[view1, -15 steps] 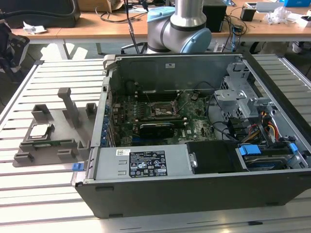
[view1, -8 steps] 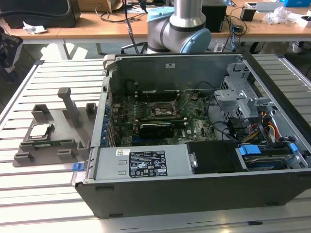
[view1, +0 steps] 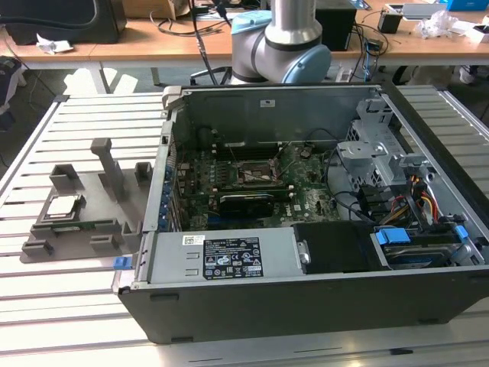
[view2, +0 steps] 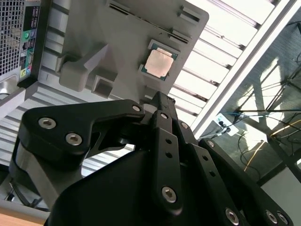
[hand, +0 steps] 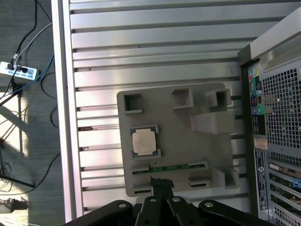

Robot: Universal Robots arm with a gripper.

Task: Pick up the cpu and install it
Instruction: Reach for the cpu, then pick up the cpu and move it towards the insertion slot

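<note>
**Exterior view first, then both wrist views: cpu in its tray, gripper closed and empty**

Exterior view: we see the cpu [view1: 63, 205] lying flat in a square pocket of the grey tray [view1: 99, 229]. It is near the tray edge that is far from the computer case [view1: 306, 313]. The tray sits on the slatted table [view1: 92, 115], close to the table edge on the exterior view's left. It is just beside the open case. Inside the case we see the black socket [view1: 256, 174] on the green board. The robot arm [view1: 286, 38] stands behind the back wall of the case.

First wrist view: we look down on the tray [hand: 183, 141]. The cpu [hand: 143, 141] shows its shiny top in its pocket. The gripper [hand: 161, 181] hangs over one edge of the tray, near the cpu but not touching it. Its two fingers are pressed together and hold nothing.

Second wrist view: we see the cpu [view2: 158, 63] in the tray [view2: 122, 33] again, with its thin green rim. The gripper [view2: 159, 97] is closed to a point just short of the cpu and is empty.
</note>
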